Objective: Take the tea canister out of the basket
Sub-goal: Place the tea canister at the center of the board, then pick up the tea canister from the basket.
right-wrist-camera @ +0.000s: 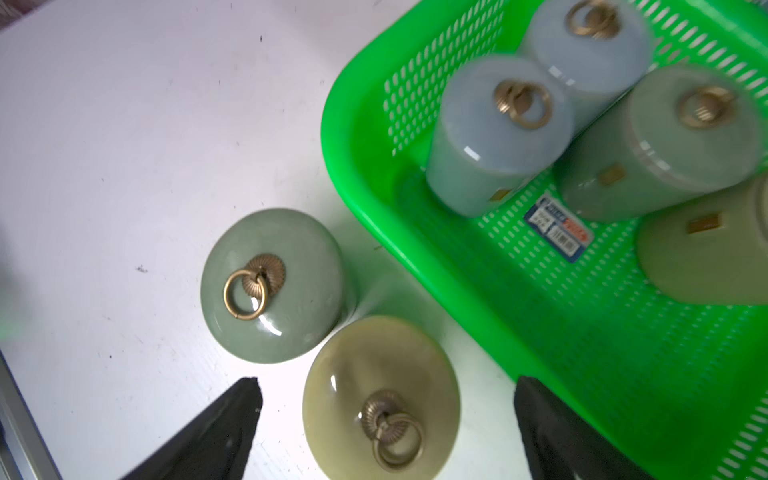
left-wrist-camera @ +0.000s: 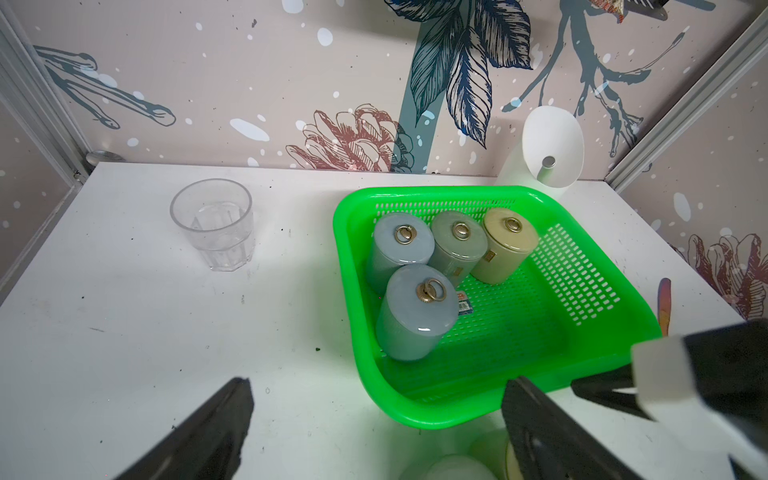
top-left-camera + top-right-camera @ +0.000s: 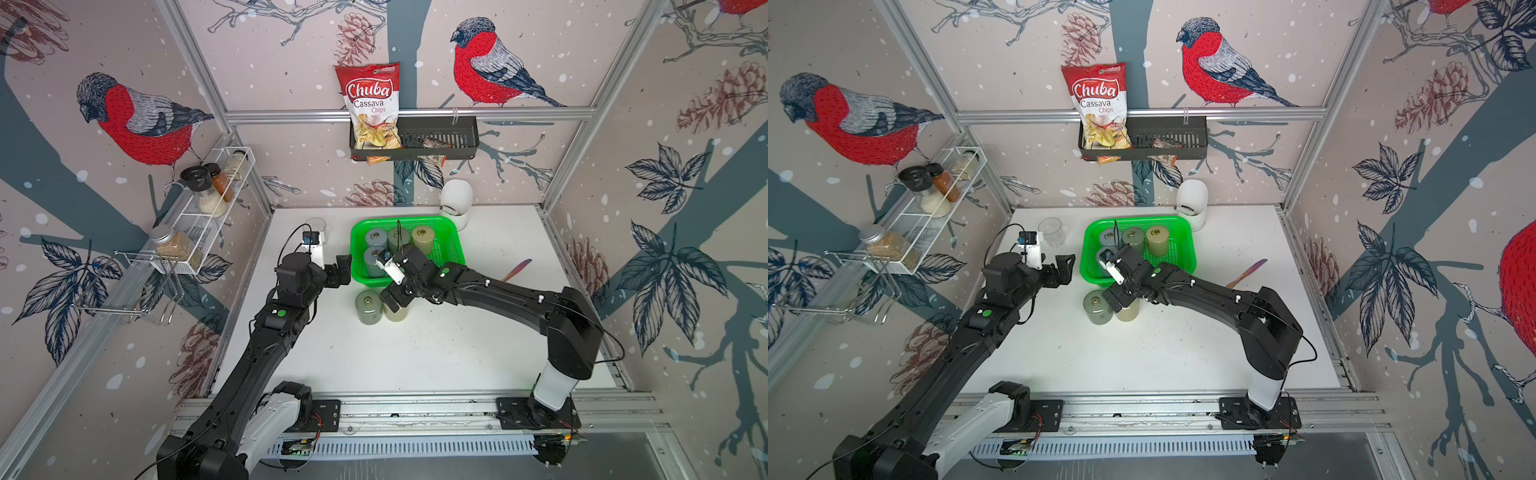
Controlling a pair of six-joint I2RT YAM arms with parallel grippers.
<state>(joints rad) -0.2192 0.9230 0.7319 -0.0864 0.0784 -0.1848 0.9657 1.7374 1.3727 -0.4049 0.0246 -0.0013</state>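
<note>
Just outside the near wall of the basket, the right pincer hangs low over the table with its jaws spread wide, gripping nothing. Between its two black fingers, and clear of both, a beige tea canister stands upright on the table with its brass ring handle on top. In both top views the pincer hides much of this canister. A green tea canister stands upright right next to it, so close that I cannot tell whether the two touch. Both are outside the basket, just beside its near rim.

Four more canisters stand inside the bright green basket, crowded toward its far and left walls: two blue-grey canisters, a grey-green one and a second beige one. A small barcode sticker lies on the perforated floor beside them.

The left pincer hovers near the basket's left near corner, jaws also spread and empty; in a top view it sits just beside the left wall.

Farther out, a clear glass stands on the table left of the basket. A white holder stands at the basket's far right corner, and a wooden utensil lies to its right.
</note>
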